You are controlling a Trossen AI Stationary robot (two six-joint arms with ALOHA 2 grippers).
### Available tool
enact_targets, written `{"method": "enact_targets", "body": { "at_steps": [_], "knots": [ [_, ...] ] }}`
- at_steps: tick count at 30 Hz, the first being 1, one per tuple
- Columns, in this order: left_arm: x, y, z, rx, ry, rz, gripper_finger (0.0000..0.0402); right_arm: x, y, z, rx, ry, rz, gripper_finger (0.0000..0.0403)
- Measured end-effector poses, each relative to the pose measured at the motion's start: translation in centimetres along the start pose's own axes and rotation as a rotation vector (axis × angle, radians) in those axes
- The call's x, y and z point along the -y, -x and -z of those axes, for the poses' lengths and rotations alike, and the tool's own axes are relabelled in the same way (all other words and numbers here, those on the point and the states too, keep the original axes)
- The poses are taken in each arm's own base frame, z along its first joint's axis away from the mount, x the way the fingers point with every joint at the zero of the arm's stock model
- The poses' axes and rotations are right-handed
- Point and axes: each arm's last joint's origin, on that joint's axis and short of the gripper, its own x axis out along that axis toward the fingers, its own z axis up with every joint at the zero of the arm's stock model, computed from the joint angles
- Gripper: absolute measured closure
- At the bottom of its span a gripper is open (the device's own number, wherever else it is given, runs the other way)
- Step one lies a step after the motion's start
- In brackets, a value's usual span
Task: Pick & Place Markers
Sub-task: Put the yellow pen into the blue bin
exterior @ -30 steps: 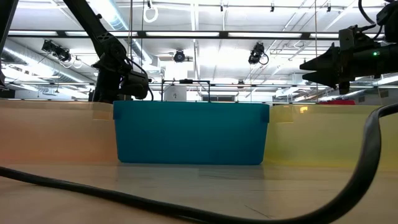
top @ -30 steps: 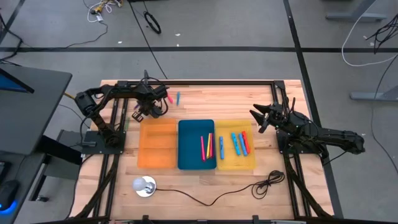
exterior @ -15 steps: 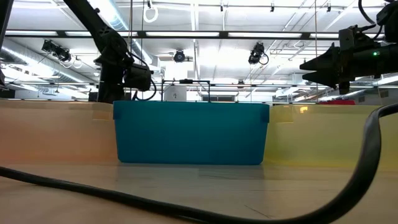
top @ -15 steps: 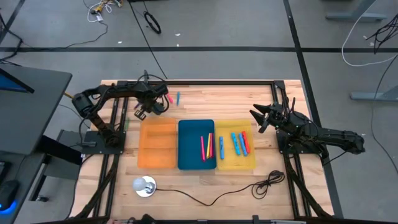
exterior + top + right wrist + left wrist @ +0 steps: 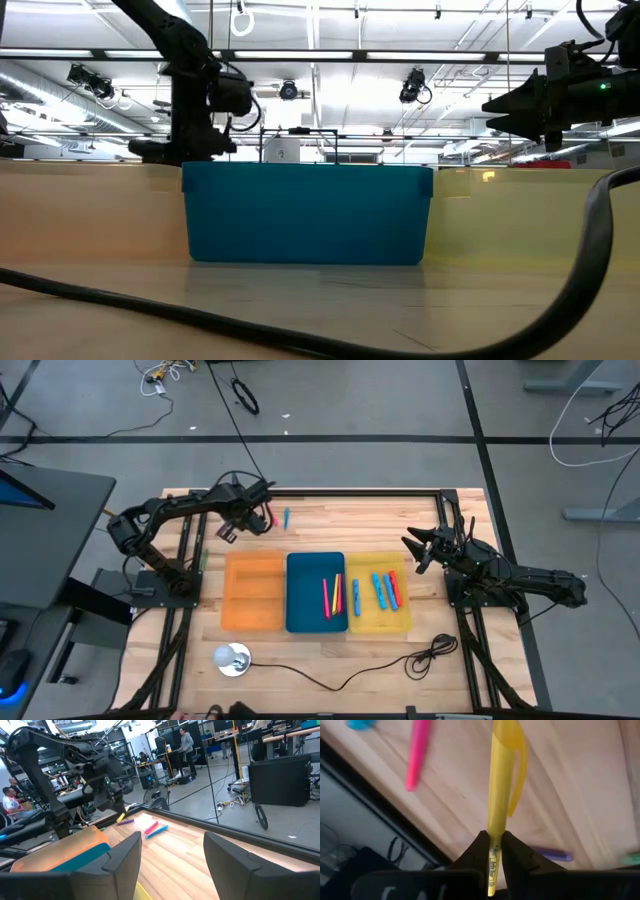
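A thin yellow plastic marker [image 5: 501,785] with a pocket clip is pinched between the closed fingers of the left gripper [image 5: 492,851], held up off the wooden tabletop [image 5: 330,520] just beyond the far edge of the flat orange rectangular tray [image 5: 252,591]. Beside that gripper, farther from the orange tray, a pink marker [image 5: 272,518] and a light-blue marker [image 5: 286,517] lie loose on the tabletop; the left wrist view also shows a purple marker [image 5: 551,854] lying on the wood.

The teal-blue rectangular tray [image 5: 316,615] touches the orange tray's side and holds pink and yellow markers [image 5: 331,596]. Next past it, the yellow rectangular tray [image 5: 378,622] holds blue and red markers [image 5: 383,590].

The right gripper [image 5: 413,549] hangs beyond the yellow tray, well away from the orange tray, its fingers [image 5: 120,860] spread apart with nothing between them.
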Motion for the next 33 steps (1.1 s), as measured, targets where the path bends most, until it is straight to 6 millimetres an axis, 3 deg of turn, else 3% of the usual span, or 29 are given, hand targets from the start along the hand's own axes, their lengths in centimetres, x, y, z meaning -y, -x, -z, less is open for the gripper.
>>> {"method": "enact_targets", "body": {
  "at_steps": [6, 17, 33],
  "knots": [
    [-0.7, 1.9, -0.2, 0.005, -0.004, -0.057, 0.0371, 0.0, 0.0, 0.0, 0.000, 0.000, 0.000, 0.0188],
    [0.3, 4.2, -1.3, 0.025, -0.080, -0.066, 0.0371, 0.0, 0.0, 0.0, 0.000, 0.000, 0.000, 0.0188],
    [-1.3, 7.2, -7.1, 0.100, -0.235, -0.137, 0.0370, 0.0, 0.0, 0.0, 0.000, 0.000, 0.000, 0.0188]
  ]
}}
